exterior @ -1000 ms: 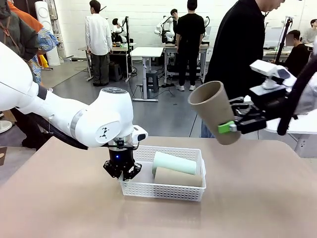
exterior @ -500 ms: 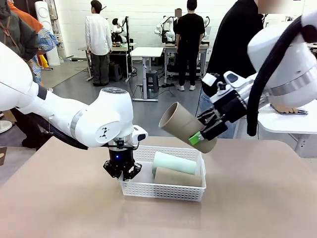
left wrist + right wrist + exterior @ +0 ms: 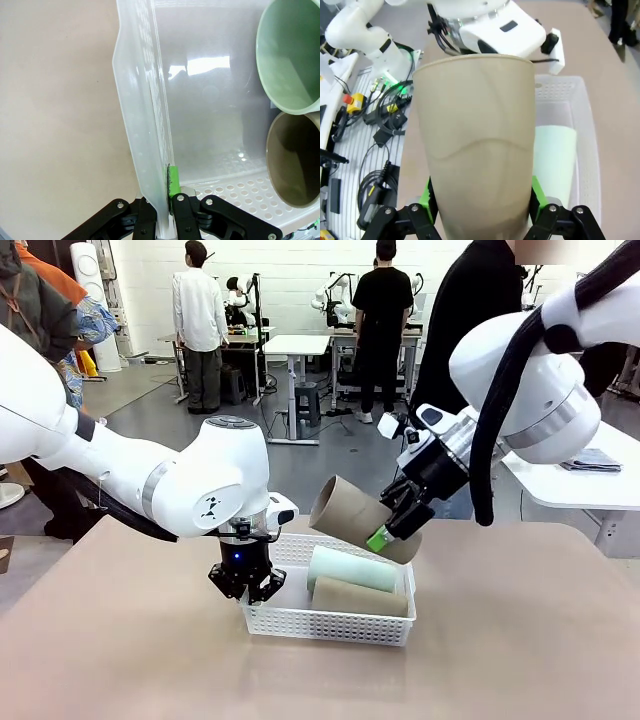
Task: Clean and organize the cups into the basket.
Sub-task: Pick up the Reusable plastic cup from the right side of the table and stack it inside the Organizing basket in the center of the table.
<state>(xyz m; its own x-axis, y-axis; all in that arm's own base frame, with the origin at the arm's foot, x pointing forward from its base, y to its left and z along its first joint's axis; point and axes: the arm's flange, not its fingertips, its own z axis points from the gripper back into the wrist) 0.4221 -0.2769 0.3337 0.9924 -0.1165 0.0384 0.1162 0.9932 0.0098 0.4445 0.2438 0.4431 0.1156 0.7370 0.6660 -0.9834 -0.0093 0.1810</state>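
From the front camera I see my left tool (image 3: 247, 585) at centre-left of the frame, pinched together on the left end wall of the white basket (image 3: 330, 623). The left wrist camera confirms it: the two black fingers meet at the bottom edge with the thin basket wall (image 3: 145, 125) clamped between them, a strip of green pad (image 3: 173, 181) showing against the inside face.

The basket sits on the tan tabletop (image 3: 520, 640) in the lower middle of the front frame. Inside it two cups lie on their sides, touching: the mint green cup (image 3: 352, 569) behind and a tan cup (image 3: 358, 597) in front of it. In the left wrist view their open mouths face the camera at the right edge, green (image 3: 290, 55) above, tan (image 3: 295, 160) below.

My right tool (image 3: 392, 525) comes in from the upper right of the front frame and is clamped on a third tan cup (image 3: 352, 515), held tilted just above the back of the basket, open mouth toward frame left. In the right wrist view that held cup (image 3: 477, 145) rises from the bottom centre between the green pads, with the basket (image 3: 587, 150) and the mint cup (image 3: 554, 157) at the right beyond it.
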